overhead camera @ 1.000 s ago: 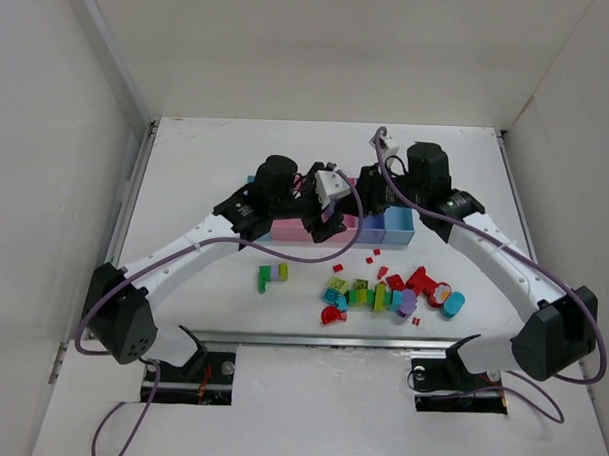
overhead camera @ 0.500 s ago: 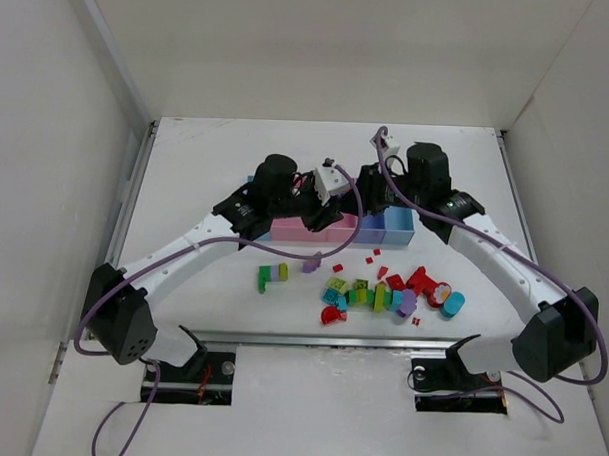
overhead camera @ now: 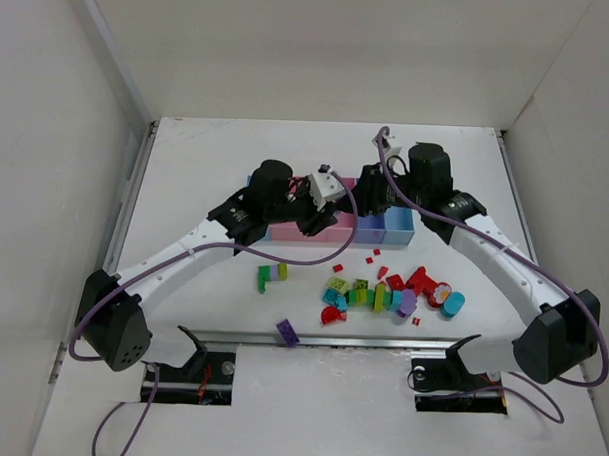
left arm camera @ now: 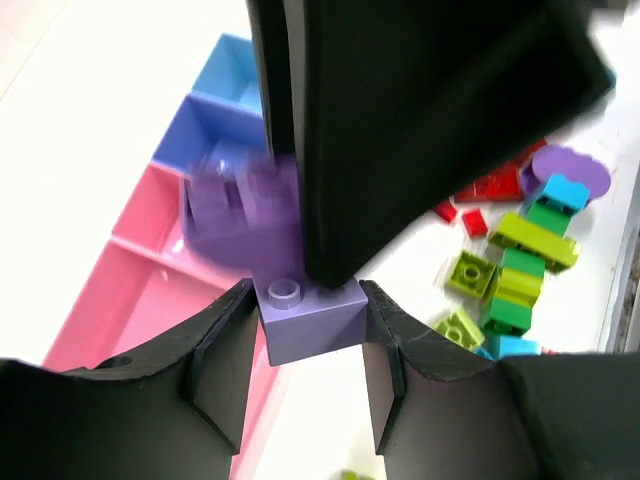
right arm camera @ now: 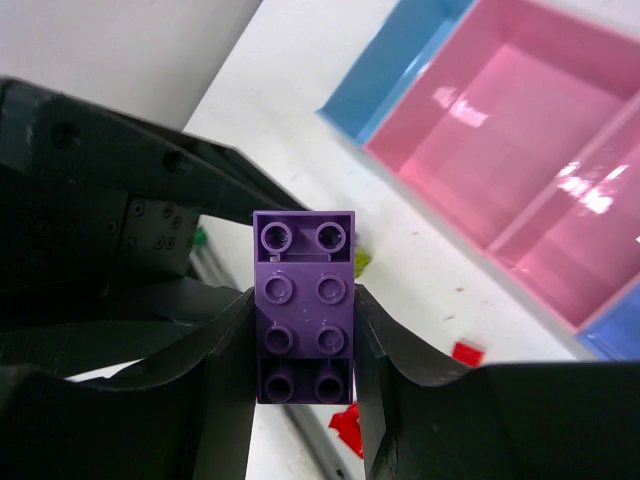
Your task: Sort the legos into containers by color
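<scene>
Loose multicoloured legos near bin row

The left arm and right arm stretch forward and angle inward, almost meeting. The left claw pinches a purple brick; the right claw pinches a purple stack.

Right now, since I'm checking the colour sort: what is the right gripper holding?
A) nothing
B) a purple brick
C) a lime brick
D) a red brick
B: the right wrist view shows a purple brick clamped between the two fingers of the right gripper.
</scene>
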{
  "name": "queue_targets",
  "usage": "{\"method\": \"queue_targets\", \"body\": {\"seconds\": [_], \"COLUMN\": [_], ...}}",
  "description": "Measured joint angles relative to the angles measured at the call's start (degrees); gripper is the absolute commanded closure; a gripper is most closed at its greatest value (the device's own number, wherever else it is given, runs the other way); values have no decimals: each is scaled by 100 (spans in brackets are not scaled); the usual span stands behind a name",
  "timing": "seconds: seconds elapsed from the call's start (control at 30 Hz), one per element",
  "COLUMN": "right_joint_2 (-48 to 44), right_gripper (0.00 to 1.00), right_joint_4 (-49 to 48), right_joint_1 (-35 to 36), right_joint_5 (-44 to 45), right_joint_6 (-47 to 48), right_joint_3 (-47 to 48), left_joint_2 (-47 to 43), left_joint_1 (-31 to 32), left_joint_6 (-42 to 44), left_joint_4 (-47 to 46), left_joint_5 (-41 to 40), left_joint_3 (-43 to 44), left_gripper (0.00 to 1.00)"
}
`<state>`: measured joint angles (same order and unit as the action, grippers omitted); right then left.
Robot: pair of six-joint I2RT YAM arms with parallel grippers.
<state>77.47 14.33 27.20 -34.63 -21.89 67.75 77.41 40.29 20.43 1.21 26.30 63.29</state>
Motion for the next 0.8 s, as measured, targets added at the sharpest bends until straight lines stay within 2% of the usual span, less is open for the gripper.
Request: {"method": "queue_targets", "body": {"seconds": [0.27, 0.33, 0.43, 0.47, 0.5, 0.57, 0.6, 0.67, 0.77, 0.8], "right_joint_2": [-289, -289, 127, 356, 621, 1110, 1357, 1731, 1978, 1998], "right_gripper": [100, 92, 89, 78, 72, 64, 54, 47, 42, 37], "right_joint_4": [76, 140, 350, 380, 437, 505, 568, 713, 929, 970], "right_joint_1": [-463, -551, -638, -654, -691, -739, -754, -791, -802, -800], "right_joint_5": [632, 975, 1482, 1574, 1646, 1770, 1818, 1941, 2155, 2223], "right_joint_6": [-46, -92, -107, -105, -105, -103, -103, -105, -107, -107], "right_joint_3": [-33, -31, 127, 197, 269, 369, 402, 433, 474, 492], "left_joint_2": [-17, -17, -22, -22, -24, -33, -46, -111, -205, -221], "left_joint_1": [-146, -155, -157, -162, -170, -177, -179, -181, -181, -181], "left_joint_6": [70, 72, 59, 50, 44, 22, 13, 0, 0, 2], "left_joint_4": [616, 723, 785, 796, 809, 815, 822, 820, 846, 844], "left_joint_5": [-232, -363, -544, -588, -621, -673, -693, -728, -734, -734], "left_joint_3": [-289, -378, -487, -509, -520, -522, -525, -553, -568, -568], "left_gripper": [100, 100, 100, 100, 100, 100, 100, 100, 100, 100]}}
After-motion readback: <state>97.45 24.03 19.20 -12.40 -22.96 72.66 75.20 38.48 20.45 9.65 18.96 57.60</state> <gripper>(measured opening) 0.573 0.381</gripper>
